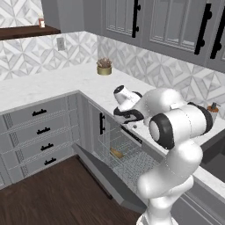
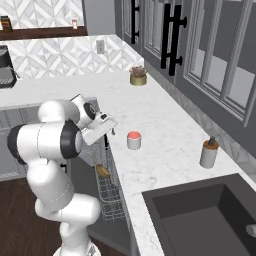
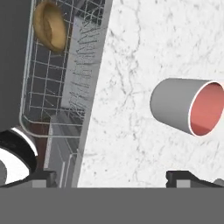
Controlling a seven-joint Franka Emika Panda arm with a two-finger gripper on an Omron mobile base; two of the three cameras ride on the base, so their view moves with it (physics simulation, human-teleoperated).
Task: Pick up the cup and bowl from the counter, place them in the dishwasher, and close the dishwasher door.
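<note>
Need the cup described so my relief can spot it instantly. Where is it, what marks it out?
Follow the white marble counter to the stretch beside the open dishwasher. The cup stands alone there: short, grey, pink-red inside, unlike the taller pump-topped soap bottle nearer the sink.

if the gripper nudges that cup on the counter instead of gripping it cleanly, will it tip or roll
The cup is short and broad, standing upright on flat counter, so a low nudge probably slides it rather than tipping it. If knocked over, its round walls would likely let it roll. Its smooth sides look rigid, perhaps slippery.
</note>
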